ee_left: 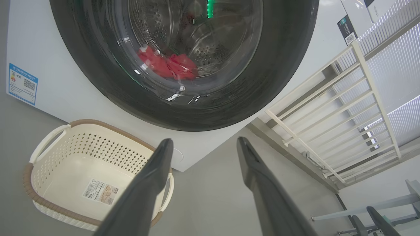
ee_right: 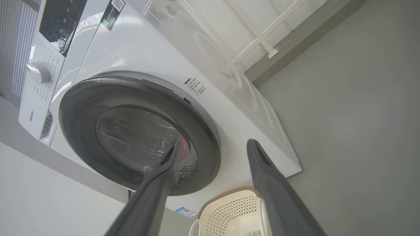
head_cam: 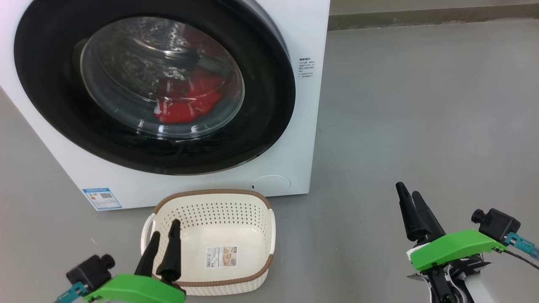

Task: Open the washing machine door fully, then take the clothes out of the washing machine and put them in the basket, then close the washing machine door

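The washing machine (head_cam: 307,33) is white, with a small blue sticker (head_cam: 102,198). The door (head_cam: 50,84) has a glossy black rim around clear glass. The clothes (head_cam: 189,103) behind it are bright red. The basket (head_cam: 210,214) is cream-white, its sides dotted with a regular grid of holes, its rim brown and woven-looking. The floor (head_cam: 421,105) is plain grey. The left gripper (head_cam: 166,227) and right gripper (head_cam: 407,188) have black fingers on bright green mounts.

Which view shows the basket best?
Head view: the whole basket is in frame, empty, with rim, handles and label clear, though the left gripper overlaps its near-left corner. Left wrist view hides its near corner behind that gripper. Right wrist view catches one part at the bottom edge.
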